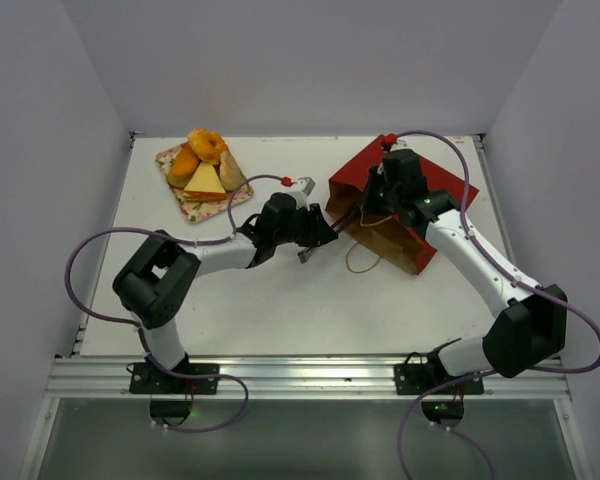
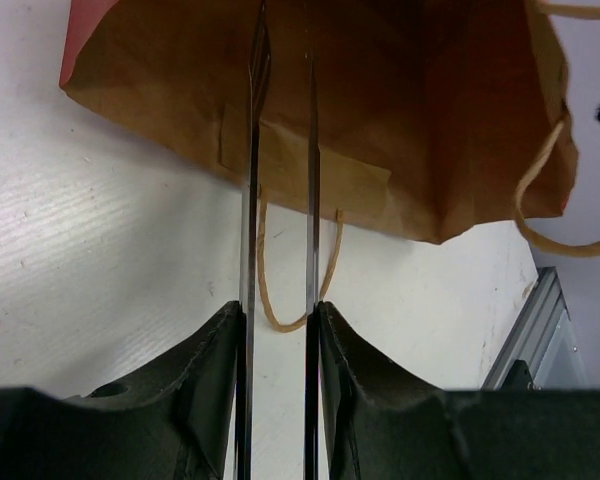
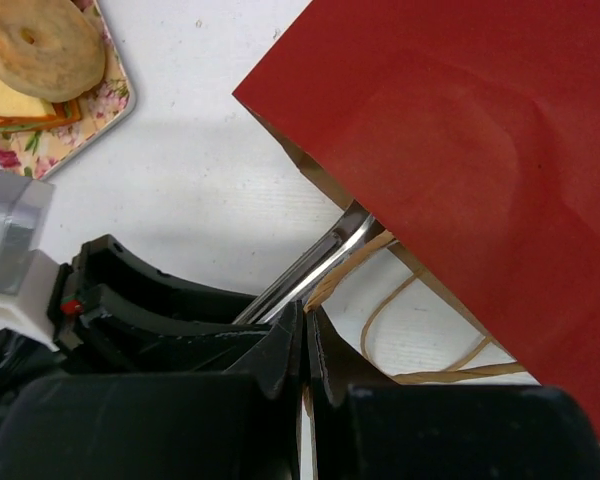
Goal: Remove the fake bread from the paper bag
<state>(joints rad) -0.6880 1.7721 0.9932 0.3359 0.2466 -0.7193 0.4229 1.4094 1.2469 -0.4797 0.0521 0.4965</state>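
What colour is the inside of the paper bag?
Brown. The inside of the paper bag shows best in the left wrist view.

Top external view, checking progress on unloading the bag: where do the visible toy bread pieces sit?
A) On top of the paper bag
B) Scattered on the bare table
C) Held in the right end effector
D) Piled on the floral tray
D: the toy bread pieces are heaped together on the floral tray at the far left of the table, well apart from the dark-red paper bag.
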